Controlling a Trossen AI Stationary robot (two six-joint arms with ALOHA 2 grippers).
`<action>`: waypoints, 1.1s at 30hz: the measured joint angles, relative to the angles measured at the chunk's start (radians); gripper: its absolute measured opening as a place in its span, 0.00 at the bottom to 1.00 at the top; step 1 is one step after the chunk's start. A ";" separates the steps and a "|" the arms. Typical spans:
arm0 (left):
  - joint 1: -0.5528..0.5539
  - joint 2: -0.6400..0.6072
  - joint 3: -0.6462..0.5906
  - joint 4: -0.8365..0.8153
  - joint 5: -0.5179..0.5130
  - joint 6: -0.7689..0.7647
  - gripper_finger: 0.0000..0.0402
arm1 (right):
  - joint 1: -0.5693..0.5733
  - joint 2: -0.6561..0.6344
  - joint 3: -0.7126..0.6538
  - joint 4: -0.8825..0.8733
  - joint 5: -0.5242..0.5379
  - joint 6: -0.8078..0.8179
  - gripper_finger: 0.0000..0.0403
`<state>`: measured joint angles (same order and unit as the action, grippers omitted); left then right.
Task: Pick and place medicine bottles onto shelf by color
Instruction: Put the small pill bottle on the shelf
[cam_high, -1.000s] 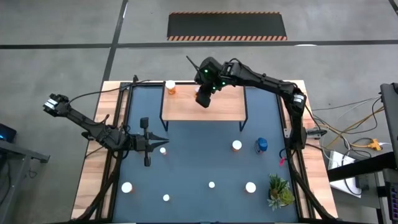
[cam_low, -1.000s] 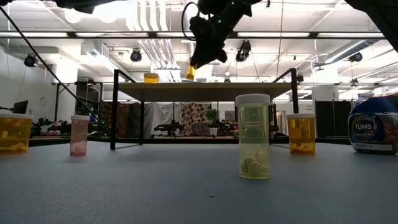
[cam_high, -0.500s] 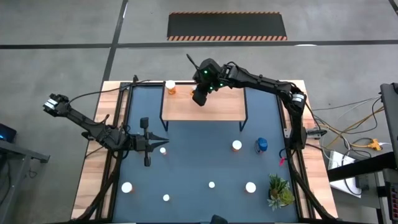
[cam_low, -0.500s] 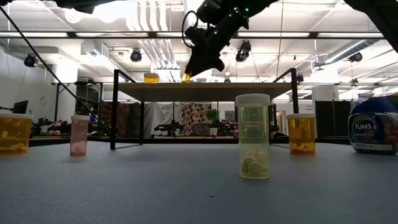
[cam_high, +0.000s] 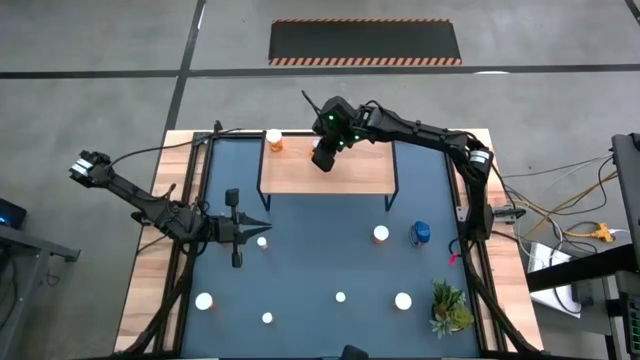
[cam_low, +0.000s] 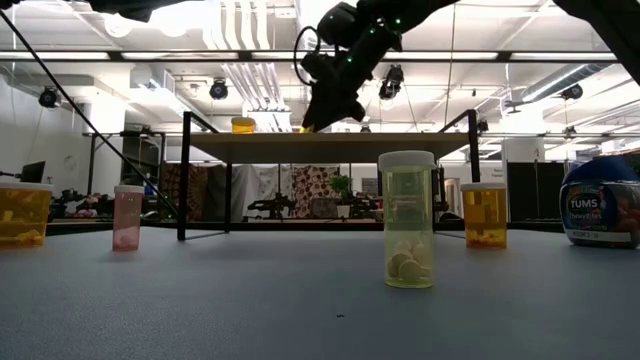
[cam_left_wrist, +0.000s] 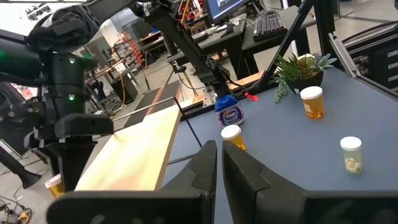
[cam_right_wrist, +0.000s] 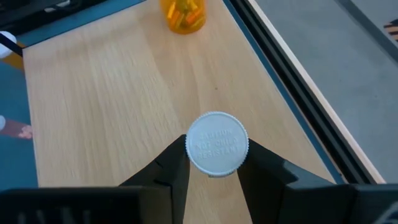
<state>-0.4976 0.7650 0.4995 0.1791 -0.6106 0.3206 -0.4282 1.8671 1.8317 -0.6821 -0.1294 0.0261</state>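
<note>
My right gripper (cam_right_wrist: 211, 163) grips a white-capped bottle (cam_right_wrist: 216, 142) from both sides, down at the shelf (cam_high: 350, 172). One orange bottle (cam_high: 274, 140) already stands at its far left corner; about seven more wait on the mat. Open board lies rightward. My left gripper (cam_high: 262, 228) rests clenched, empty, over the mat.

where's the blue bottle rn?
High view: the blue bottle stands on the mat's right side, just right of a white-capped orange bottle, below the shelf and up from the plant.
</note>
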 joint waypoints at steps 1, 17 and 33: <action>0.000 0.000 0.000 0.000 0.000 0.000 0.02 | 0.000 0.000 0.001 0.000 0.000 0.000 0.31; 0.000 0.000 0.000 0.000 0.000 0.000 0.02 | 0.000 -0.008 0.084 -0.075 -0.001 0.000 0.42; 0.000 0.000 0.000 -0.001 0.000 0.000 0.02 | 0.000 -0.007 0.114 -0.261 0.061 -0.074 0.15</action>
<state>-0.4978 0.7654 0.4995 0.1783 -0.6106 0.3206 -0.4282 1.8598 1.9459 -0.9429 -0.0687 -0.0483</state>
